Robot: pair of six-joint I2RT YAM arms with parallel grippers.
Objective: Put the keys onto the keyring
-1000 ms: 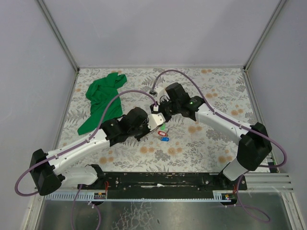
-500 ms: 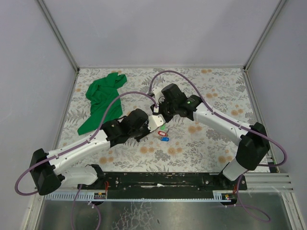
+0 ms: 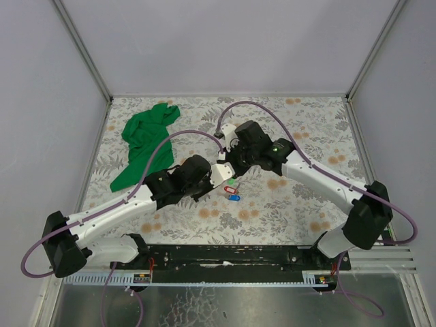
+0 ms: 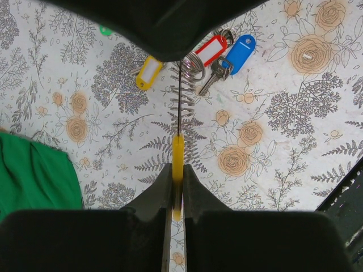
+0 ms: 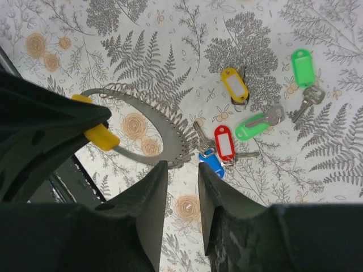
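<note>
The left gripper point(image 4: 177, 173) is clamped tight on a thin silver-grey wire keyring point(image 5: 170, 127), gripping it by the small yellow sleeve point(image 5: 101, 137) on the wire. The left wrist view sees the ring edge-on, as a thin line. It sits about mid-table over the floral-patterned table point(image 3: 306, 129), between the two arms, with its far end in the air above the small metal keys with oblong plastic tags point(image 3: 231, 191). The red-tagged key point(image 5: 224, 141) and the blue-tagged key point(image 5: 212, 163) lie side by side on the table below. They are not threaded on the wire. The yellow-tagged key point(image 5: 234, 84) and two green-tagged keys point(image 5: 302, 67) point(image 5: 249, 127) lie loose on the table just beyond. The right gripper point(image 5: 181, 167) hangs just above the ring's near edge, fingers apart with nothing between them. A crumpled green cloth point(image 3: 146, 139) lies well apart at the far left.
</note>
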